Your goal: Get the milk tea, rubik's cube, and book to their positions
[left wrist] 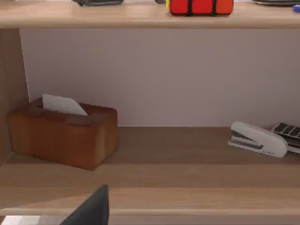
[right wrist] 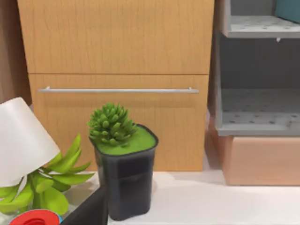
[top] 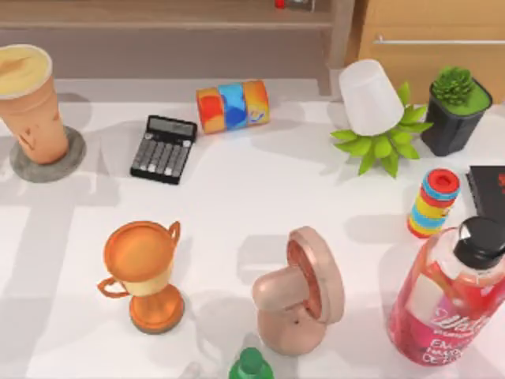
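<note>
The milk tea [top: 30, 93], a tall orange-tan cup with a creamy top, stands on a grey coaster [top: 69, 158] at the table's far left. On the upper shelf board sits the rubik's cube [left wrist: 200, 6], its red face with black edges showing. A teal corner of the book [right wrist: 288, 9] lies in the upper compartment of a grey rack. A dark part of my left gripper [left wrist: 91, 208] faces the wooden shelf. My right gripper [right wrist: 89, 211] sits low, just in front of the potted succulent [right wrist: 123, 161].
On the table stand a calculator [top: 163, 148], striped can [top: 233, 105], trophy [top: 146, 272], pink rounded object [top: 300, 296], ring tower [top: 432, 203], pink bottle [top: 450, 296], white cup [top: 368, 96] and green plant [top: 379, 142]. The lower shelf holds a tissue box [left wrist: 63, 133] and stapler [left wrist: 257, 139].
</note>
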Action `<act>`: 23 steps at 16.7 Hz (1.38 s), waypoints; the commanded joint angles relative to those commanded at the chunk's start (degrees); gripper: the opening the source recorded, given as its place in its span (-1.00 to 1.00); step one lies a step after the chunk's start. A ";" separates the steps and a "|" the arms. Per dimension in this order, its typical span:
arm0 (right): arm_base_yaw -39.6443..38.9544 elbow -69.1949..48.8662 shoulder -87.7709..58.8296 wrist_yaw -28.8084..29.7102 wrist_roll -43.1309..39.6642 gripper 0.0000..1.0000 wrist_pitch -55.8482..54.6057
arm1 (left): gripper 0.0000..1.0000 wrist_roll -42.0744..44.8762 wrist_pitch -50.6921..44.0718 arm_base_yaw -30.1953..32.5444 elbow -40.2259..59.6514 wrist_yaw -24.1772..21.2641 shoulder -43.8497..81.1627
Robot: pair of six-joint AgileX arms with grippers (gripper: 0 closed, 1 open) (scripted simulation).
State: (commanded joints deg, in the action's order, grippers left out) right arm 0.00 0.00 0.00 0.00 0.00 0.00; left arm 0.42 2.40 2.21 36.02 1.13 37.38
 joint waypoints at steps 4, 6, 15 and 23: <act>0.00 0.00 0.00 0.00 0.00 1.00 0.00 | 1.00 -0.29 -1.07 -1.06 -18.50 -0.63 -19.38; 0.00 0.00 0.00 0.00 0.00 1.00 0.00 | 1.00 -0.37 -1.57 -1.52 -25.94 -0.85 -27.03; 0.00 0.00 0.00 0.00 0.00 1.00 0.00 | 1.00 -0.42 -2.40 -2.22 -36.03 -1.13 -37.38; 2.56 -9.10 -12.13 -3.13 0.55 1.00 -4.12 | 1.00 -0.42 -2.40 -2.22 -36.03 -1.13 -37.38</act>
State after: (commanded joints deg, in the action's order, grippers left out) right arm 2.56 -9.10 -12.13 -3.13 0.55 -4.12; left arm 0.00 0.00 0.00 0.00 0.00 0.00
